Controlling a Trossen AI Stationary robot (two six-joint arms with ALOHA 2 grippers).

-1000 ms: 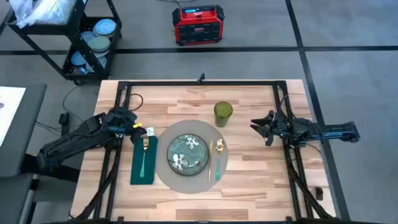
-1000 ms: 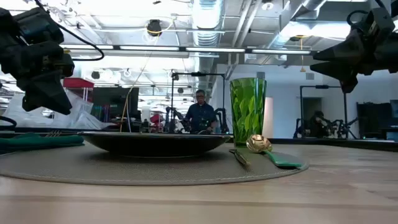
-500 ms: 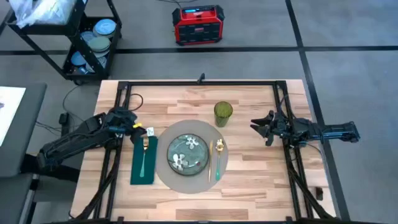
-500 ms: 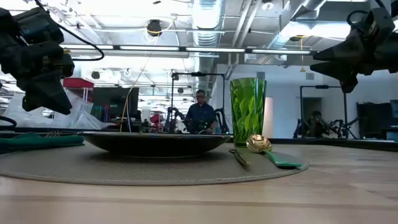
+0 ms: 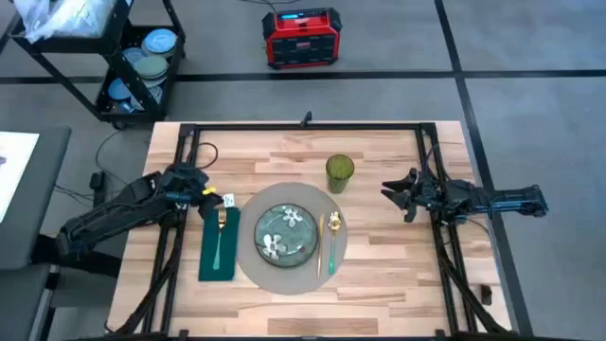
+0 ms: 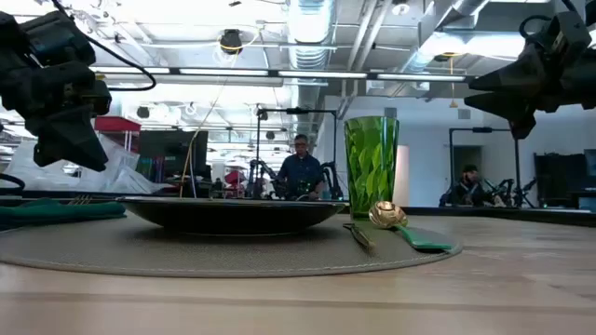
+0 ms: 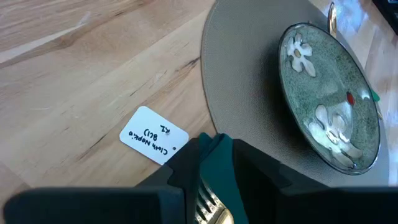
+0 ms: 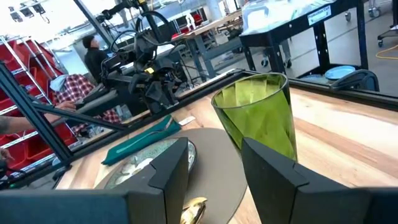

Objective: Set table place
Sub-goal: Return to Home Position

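Note:
On the light-wood table [image 5: 379,275] lies the round grey-taupe placemat [image 5: 248,254] with a dark floral plate [image 5: 287,233] at its middle. A gold spoon [image 6: 386,214] and a knife [image 5: 322,244] lie on the mat's right part. Left of the mat a fork [image 5: 220,237] rests on a dark green napkin [image 5: 217,256]. A green glass [image 5: 340,172] stands at the mat's far right rim. My left gripper [image 7: 216,144] hovers open above the napkin's far end. My right gripper [image 8: 214,149] hangs open in the air to the right of the glass, apart from it.
A white paper tag [image 7: 153,135] lies by the napkin's far end. Black frame rails [image 5: 445,246] run along the table's sides. Beyond the far edge stand a black wire cart with blue dishes [image 5: 142,57] and a red box [image 5: 301,38]. People sit in the room behind.

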